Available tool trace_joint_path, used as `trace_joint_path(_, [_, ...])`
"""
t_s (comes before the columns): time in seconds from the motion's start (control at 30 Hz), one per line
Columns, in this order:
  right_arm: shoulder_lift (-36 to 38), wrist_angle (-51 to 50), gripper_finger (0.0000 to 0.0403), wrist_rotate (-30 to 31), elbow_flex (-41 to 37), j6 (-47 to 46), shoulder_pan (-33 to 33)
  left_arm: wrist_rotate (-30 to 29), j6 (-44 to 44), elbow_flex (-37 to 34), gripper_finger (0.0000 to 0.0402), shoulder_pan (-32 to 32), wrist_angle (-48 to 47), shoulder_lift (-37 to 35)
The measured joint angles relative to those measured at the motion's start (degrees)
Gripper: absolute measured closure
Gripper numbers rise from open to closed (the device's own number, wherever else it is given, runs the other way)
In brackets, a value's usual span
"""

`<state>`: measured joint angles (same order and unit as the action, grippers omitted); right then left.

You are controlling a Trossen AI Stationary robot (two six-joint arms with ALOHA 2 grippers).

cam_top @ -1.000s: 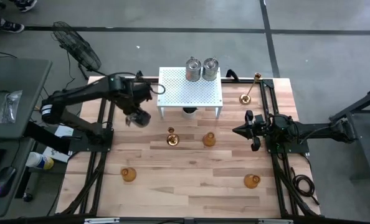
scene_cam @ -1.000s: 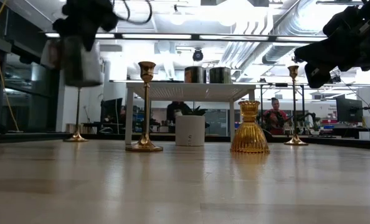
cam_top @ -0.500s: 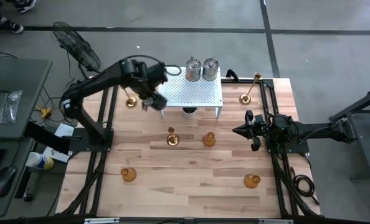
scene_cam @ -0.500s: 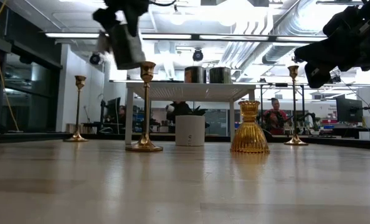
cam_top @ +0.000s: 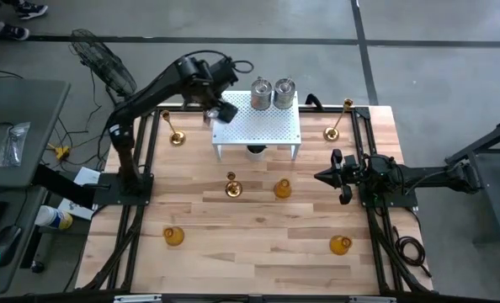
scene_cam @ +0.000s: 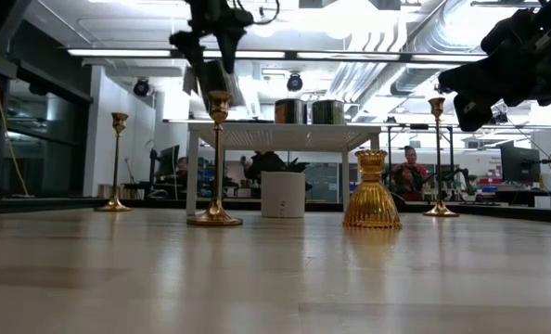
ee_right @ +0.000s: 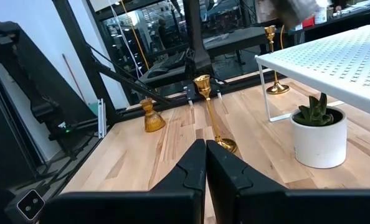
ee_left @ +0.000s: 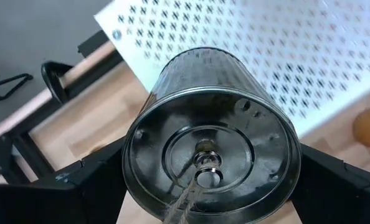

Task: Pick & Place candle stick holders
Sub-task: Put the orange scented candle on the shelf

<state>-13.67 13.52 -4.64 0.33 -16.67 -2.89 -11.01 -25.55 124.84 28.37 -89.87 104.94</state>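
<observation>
Across the wooden table (cam_top: 258, 244), seen from above, the white perforated rack (cam_top: 258, 126) stands at twelve o'clock of centre. The left arm reaches in from nine o'clock, and its left gripper (cam_top: 219, 110) hangs over the rack's ten o'clock corner, fingers clamped around a silvery-grey jar holder (ee_left: 210, 134); the left wrist view looks onto the jar's closed lid with the perforated sheet behind it. The right arm lies low at three o'clock, its right gripper (cam_top: 321, 177) pointing toward centre with fingers pressed together and nothing between them.

Two more silvery-grey jars (cam_top: 272, 93) sit side by side on the rack's twelve o'clock edge. Under the rack stands a small white pot with a succulent (ee_right: 320, 134).

Slim gold candlesticks stand at ten o'clock (cam_top: 176, 137), just left of centre (cam_top: 231, 188), and at two o'clock (cam_top: 337, 122). Amber holders rest just right of centre (cam_top: 282, 188), at seven o'clock (cam_top: 174, 236) and at five o'clock (cam_top: 341, 245).

No writing or label can be read anywhere.
</observation>
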Motion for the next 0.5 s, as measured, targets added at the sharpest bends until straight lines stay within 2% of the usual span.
trace_joint_path(0.3, [0.0,-0.01,0.0399,0.0,0.01,0.01,0.01,1.4,10.04,8.7,0.0052,4.93,0.64,7.55])
trace_joint_path(0.5, [-0.02,-0.01,0.0399,0.0,0.01,0.01,-0.01,1.22,16.88,10.16,0.0052,6.62,2.1,9.78])
